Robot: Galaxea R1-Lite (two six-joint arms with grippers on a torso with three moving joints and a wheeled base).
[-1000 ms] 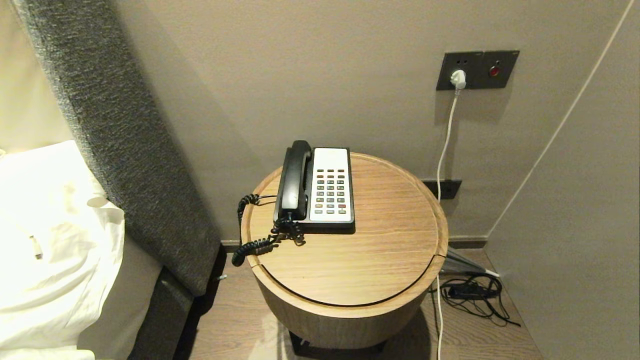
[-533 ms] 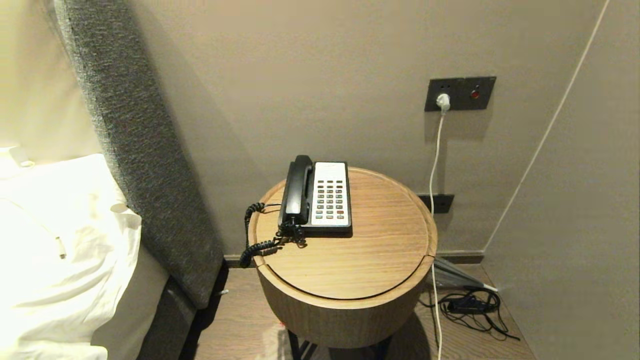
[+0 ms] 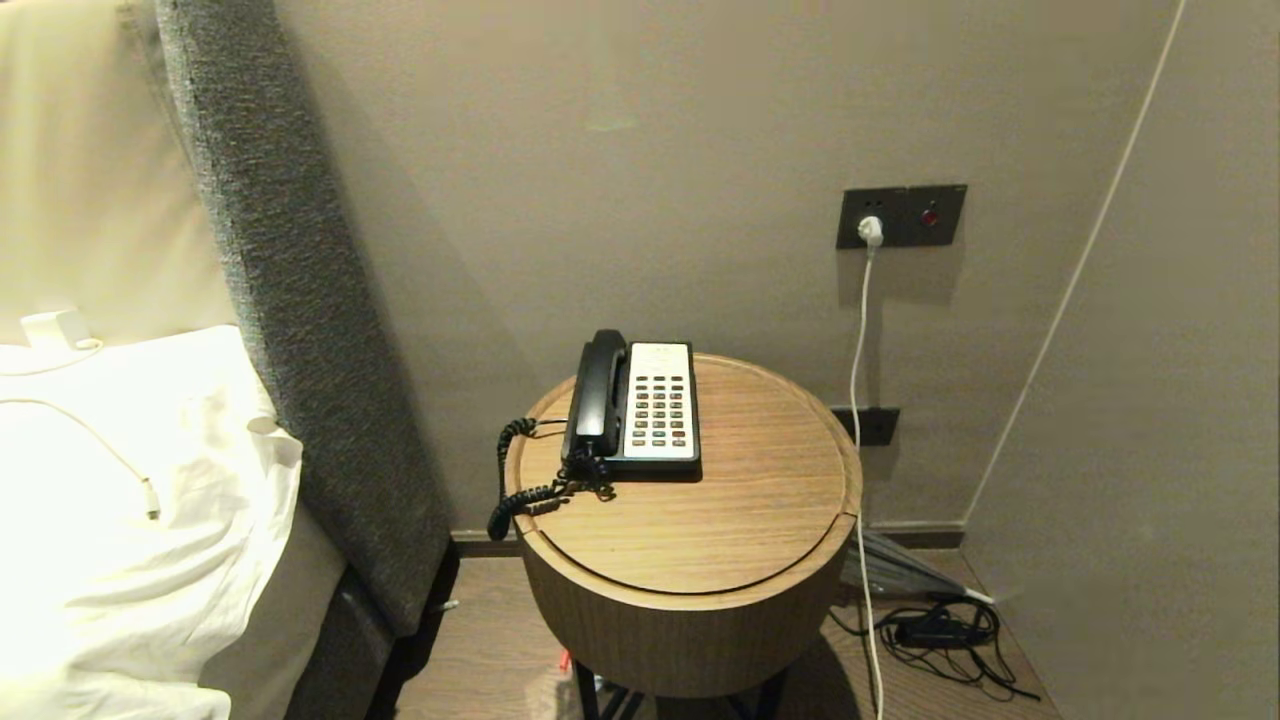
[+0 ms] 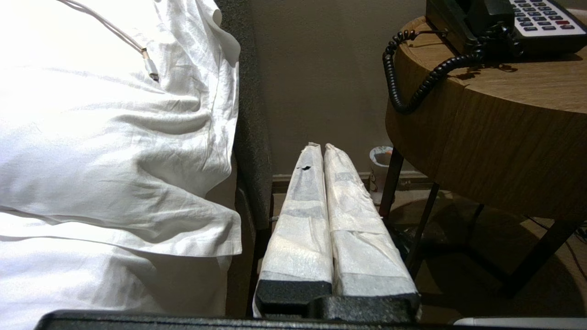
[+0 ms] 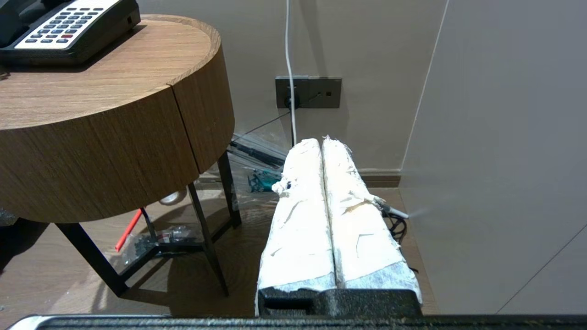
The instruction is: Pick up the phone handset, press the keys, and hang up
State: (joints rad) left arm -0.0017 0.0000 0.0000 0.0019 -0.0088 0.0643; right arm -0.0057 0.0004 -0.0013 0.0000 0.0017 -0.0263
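The glossy black phone handset [image 3: 598, 395] rests in its cradle on the left side of the phone base, beside the white keypad [image 3: 660, 403]. Its coiled cord [image 3: 520, 490] hangs over the left edge of the round wooden table [image 3: 720, 540]. Neither arm shows in the head view. My left gripper [image 4: 321, 147] is shut and empty, low between the bed and the table, below the tabletop; the cord [image 4: 426, 78] shows up to its right. My right gripper [image 5: 321, 141] is shut and empty, low beside the table's right side, with the keypad [image 5: 59, 23] up to its left.
A grey padded headboard [image 3: 290, 300] and white bedding [image 3: 130, 500] stand left of the table. A white cable [image 3: 858, 400] runs from a wall socket [image 3: 900, 215] down to tangled black cables [image 3: 935, 630] on the floor. A wall [image 3: 1150, 400] closes the right side. A cup [image 4: 379, 160] sits under the table.
The whole head view has shifted: the camera has pulled up and back, so table and phone look smaller and lower, with more wall showing above. The phone itself has not moved.
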